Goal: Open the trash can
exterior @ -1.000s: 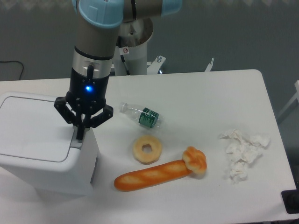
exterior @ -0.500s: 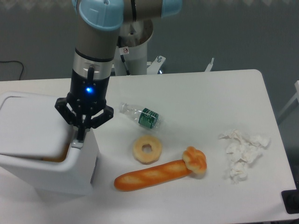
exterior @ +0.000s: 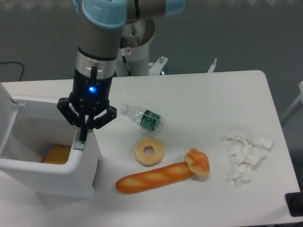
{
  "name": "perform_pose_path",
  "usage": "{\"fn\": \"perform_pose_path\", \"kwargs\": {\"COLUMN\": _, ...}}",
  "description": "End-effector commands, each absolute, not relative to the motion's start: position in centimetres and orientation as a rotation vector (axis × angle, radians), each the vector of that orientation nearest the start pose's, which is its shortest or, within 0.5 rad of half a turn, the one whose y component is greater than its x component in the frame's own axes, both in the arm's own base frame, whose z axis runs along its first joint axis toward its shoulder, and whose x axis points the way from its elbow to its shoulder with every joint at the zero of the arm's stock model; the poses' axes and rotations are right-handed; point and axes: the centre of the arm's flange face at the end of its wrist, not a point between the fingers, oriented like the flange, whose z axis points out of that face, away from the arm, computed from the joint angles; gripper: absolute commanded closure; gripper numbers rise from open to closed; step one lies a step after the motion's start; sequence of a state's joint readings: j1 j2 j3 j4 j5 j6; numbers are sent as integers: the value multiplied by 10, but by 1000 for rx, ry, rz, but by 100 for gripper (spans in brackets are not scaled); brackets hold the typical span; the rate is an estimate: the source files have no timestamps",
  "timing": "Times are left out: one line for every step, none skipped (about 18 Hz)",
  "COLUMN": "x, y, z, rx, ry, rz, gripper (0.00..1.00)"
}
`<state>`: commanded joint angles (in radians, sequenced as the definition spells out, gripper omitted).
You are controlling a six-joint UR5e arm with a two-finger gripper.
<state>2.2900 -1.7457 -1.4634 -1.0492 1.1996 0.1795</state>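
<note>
The trash can (exterior: pixel 84 166), a big white boxy bin, stands at the table's front left. Its lid (exterior: pixel 6 112) is swung up at the left, nearly upright, and the inside shows, with an orange-yellow object (exterior: pixel 57 154) lying at the bottom. My gripper (exterior: pixel 82 136) points down at a slant at the bin's right rim, its dark fingers close together with the tips resting on the rim's top. Nothing is held between the fingers.
On the white table (exterior: pixel 199 94) lie a clear plastic bottle with a green label (exterior: pixel 143 117), a ring-shaped doughnut (exterior: pixel 149 151), a long baguette (exterior: pixel 154 178), a knotted bun (exterior: pixel 198 162) and crumpled white tissue (exterior: pixel 245 154) at the right.
The lid was flat and closed one second ago, half raised half a second ago, and now stands fully up. The gripper has barely moved.
</note>
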Motion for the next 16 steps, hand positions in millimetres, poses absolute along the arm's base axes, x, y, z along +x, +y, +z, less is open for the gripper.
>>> {"fn": "perform_pose_path", "kwargs": {"x": -273, "y": 556, "z": 515, "rx": -2504, "ry": -589, "rz": -169, "gripper": 45}}
{"fn": "perform_pose_path", "kwargs": {"x": -279, "y": 553, "z": 515, "rx": -2503, "ry": -589, "rz": -161, "gripper": 37}}
{"fn": "perform_pose_path", "kwargs": {"x": -286, "y": 549, "z": 515, "rx": -2505, "ry": -582, "rz": -147, "gripper": 19}}
{"fn": "perform_pose_path", "kwargs": {"x": -295, "y": 544, "z": 515, "rx": -2507, "ry": -574, "rz": -128, "gripper": 1}}
{"fn": "perform_pose_path", "kwargs": {"x": -306, "y": 540, "z": 512, "rx": -2511, "ry": -562, "rz": -112, "gripper": 0}}
{"fn": "perform_pose_path", "kwargs": {"x": -320, "y": 534, "z": 509, "rx": -2517, "ry": -554, "rz": -96, "gripper": 0}}
{"fn": "perform_pose_path", "kwargs": {"x": -332, "y": 529, "z": 505, "rx": -2521, "ry": -542, "rz": -80, "gripper": 0}}
{"fn": "perform_pose_path", "kwargs": {"x": -343, "y": 524, "z": 500, "rx": -2530, "ry": -524, "rz": -66, "gripper": 0}}
{"fn": "perform_pose_path", "kwargs": {"x": -357, "y": 522, "z": 487, "rx": -2550, "ry": -507, "rz": -65, "gripper": 0}}
{"fn": "perform_pose_path", "kwargs": {"x": -371, "y": 518, "z": 473, "rx": -2569, "ry": -507, "rz": -64, "gripper": 0}}
{"fn": "perform_pose_path", "kwargs": {"x": -387, "y": 511, "z": 462, "rx": -2584, "ry": -532, "rz": -53, "gripper": 0}}
{"fn": "perform_pose_path", "kwargs": {"x": -408, "y": 497, "z": 458, "rx": -2586, "ry": -563, "rz": -27, "gripper": 0}}
{"fn": "perform_pose_path", "kwargs": {"x": -428, "y": 481, "z": 458, "rx": -2578, "ry": -574, "rz": 3, "gripper": 0}}
{"fn": "perform_pose_path", "kwargs": {"x": -444, "y": 468, "z": 453, "rx": -2585, "ry": -561, "rz": 22, "gripper": 0}}
{"fn": "perform_pose_path", "kwargs": {"x": -461, "y": 455, "z": 442, "rx": -2606, "ry": -537, "rz": 36, "gripper": 0}}
{"fn": "perform_pose_path", "kwargs": {"x": -478, "y": 442, "z": 428, "rx": -2632, "ry": -498, "rz": 49, "gripper": 0}}
